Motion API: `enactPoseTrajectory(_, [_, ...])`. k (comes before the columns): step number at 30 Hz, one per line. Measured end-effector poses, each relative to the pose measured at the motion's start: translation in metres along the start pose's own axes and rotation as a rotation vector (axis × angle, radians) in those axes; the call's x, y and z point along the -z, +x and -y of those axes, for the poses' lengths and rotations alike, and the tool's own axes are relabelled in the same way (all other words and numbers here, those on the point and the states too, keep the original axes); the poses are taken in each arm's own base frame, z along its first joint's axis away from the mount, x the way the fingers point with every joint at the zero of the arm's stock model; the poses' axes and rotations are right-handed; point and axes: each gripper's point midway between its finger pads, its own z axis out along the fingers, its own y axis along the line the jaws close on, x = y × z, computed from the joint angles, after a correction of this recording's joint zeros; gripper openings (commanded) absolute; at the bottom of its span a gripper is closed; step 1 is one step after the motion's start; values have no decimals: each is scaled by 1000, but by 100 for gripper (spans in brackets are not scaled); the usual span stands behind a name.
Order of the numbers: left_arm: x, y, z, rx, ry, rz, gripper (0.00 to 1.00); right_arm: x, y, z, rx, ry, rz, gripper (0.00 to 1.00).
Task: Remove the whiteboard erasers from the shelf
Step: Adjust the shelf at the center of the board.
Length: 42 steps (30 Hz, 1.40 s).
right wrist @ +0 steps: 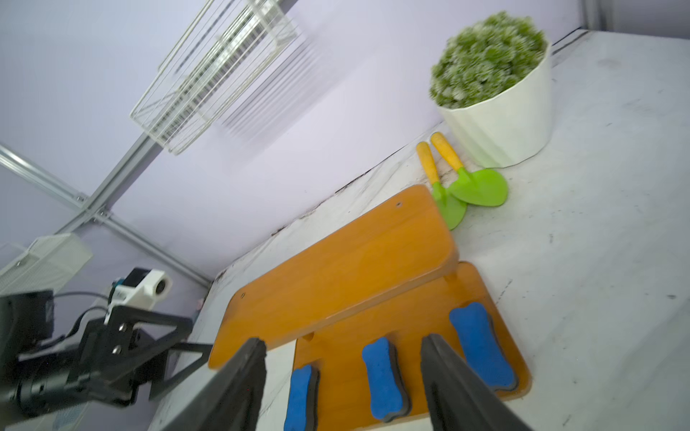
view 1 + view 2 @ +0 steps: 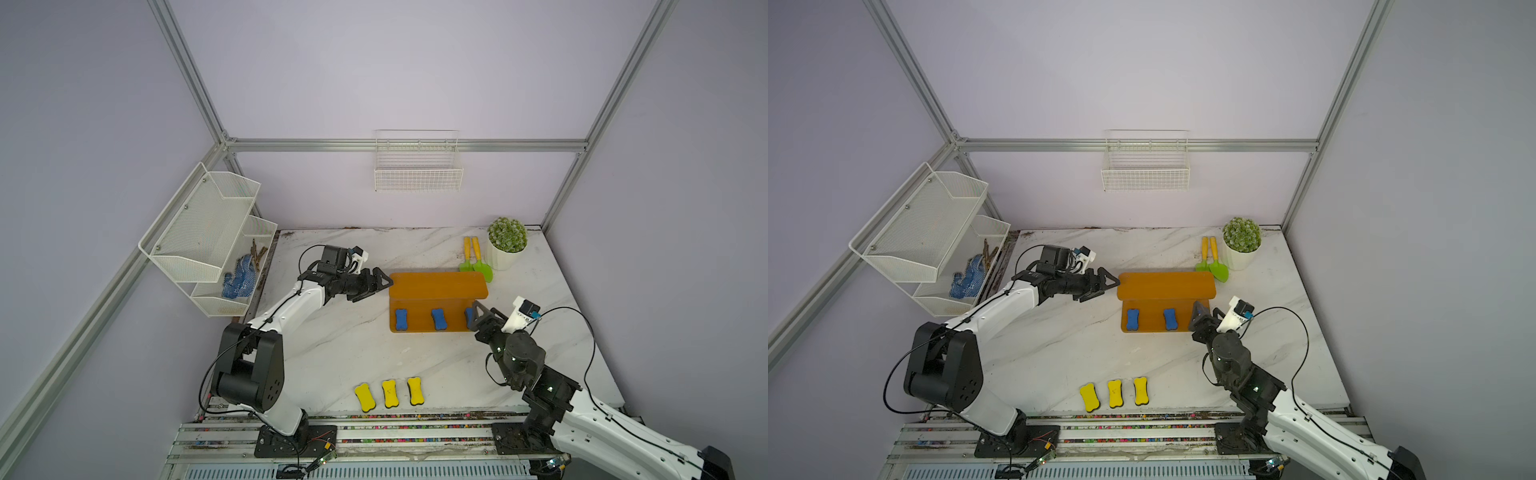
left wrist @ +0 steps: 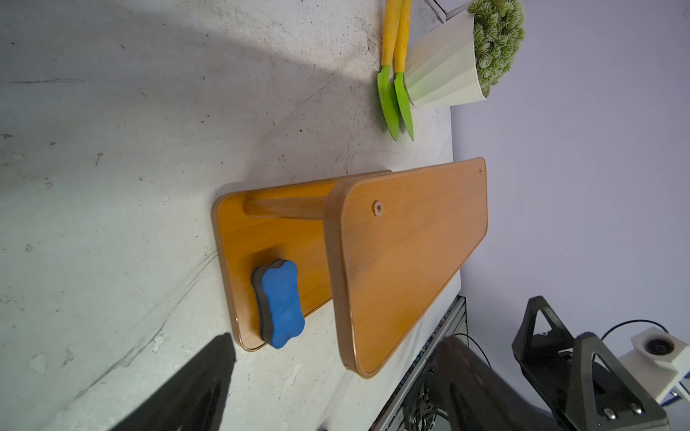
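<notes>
3/6 done: yellow erasers (image 2: 390,393) off shelf (image 2: 436,286), on counter (image 2: 332,340) in front; blue erasers (image 2: 437,319) left on it. Left gripper (image 2: 378,286) & right gripper (image 1: 342,340) apart, empty.

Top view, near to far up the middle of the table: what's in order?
Three yellow-topped bone-shaped foam erasers → blue-topped foam erasers on the orange-brown wooden shelf's lower board → its upper board → yellow-handled green spatulas → white wire wall basket.

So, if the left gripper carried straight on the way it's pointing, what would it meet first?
Probably the shelf, at the end of its top board: in both top views the left gripper points at that edge from close by. Height is unclear, so it might skim over instead.
</notes>
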Motion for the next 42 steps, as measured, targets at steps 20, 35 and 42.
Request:
enactPoseTrajectory(20, [-1, 2, 2, 3, 6, -6, 89, -62, 22, 28, -161, 66, -330, 60])
enactPoseTrajectory(35, [-1, 1, 0, -3, -6, -3, 89, -88, 21, 24, -118, 76, -374, 59])
enactPoseTrajectory(42, [0, 0, -3, -6, -20, 5, 89, -104, 16, 23, -81, 72, -372, 58])
